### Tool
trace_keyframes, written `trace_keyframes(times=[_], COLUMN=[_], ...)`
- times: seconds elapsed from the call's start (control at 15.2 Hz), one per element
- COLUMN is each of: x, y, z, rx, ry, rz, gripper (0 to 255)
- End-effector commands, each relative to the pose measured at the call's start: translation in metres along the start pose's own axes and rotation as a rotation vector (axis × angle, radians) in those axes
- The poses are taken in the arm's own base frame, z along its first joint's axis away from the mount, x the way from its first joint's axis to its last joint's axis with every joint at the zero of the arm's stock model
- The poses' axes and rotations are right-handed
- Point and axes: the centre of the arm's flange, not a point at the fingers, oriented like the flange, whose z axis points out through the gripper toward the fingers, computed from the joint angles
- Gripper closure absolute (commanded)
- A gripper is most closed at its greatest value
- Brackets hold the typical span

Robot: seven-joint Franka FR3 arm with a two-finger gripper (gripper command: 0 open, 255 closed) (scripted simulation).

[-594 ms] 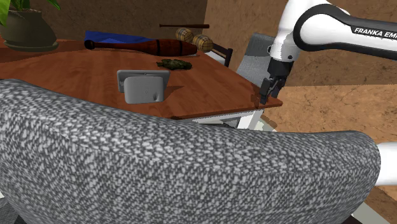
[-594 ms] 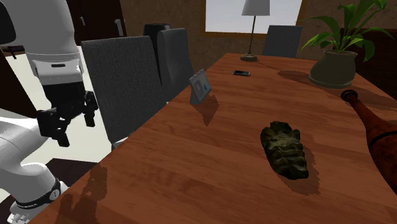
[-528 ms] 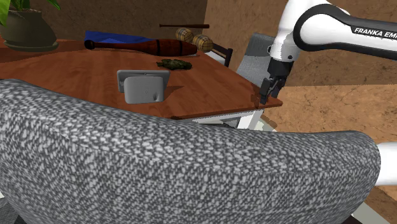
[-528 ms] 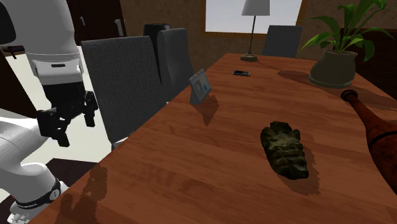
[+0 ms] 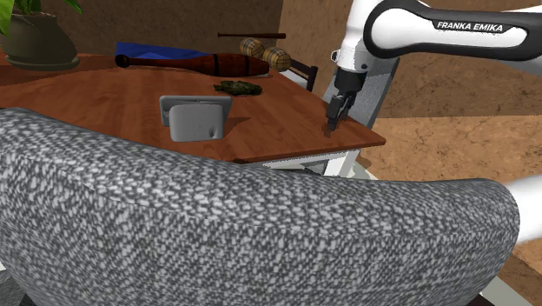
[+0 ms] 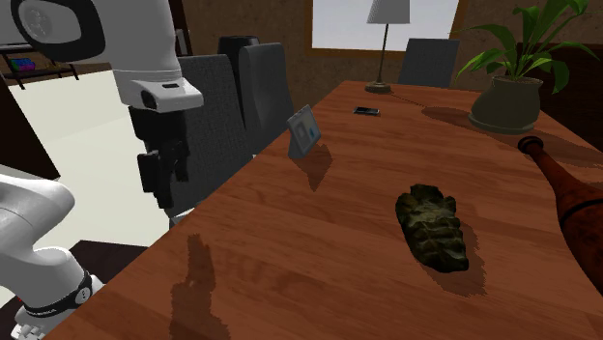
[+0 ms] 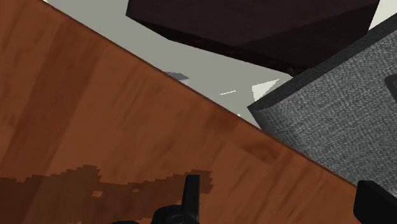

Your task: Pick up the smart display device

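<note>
Jaws now abv table [image 5: 287,122] corner

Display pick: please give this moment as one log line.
gripper: open, over table edge | display: upright, not held, apart from gripper

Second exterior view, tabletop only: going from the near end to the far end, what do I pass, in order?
mottled dark green glove → grey smart display device → small dark flat gadget → lamp

Bright, even light w/ blocky shadows on table [image 7: 95,114]
</note>
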Motion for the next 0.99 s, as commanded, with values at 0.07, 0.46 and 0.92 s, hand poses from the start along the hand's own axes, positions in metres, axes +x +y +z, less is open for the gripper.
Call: trace_keyframes(times=[0.07,0.46,0.92], x=[0.033,0.095,0.158], y=[-0.012,-0.048,-0.104], z=[-0.007,-0.022,-0.042], rx=[-0.004,-0.012,-0.021], ry=[0.020,0.059,0.105], rz=[-0.101,-0.297,-0.527], gripper=[0,0,0])
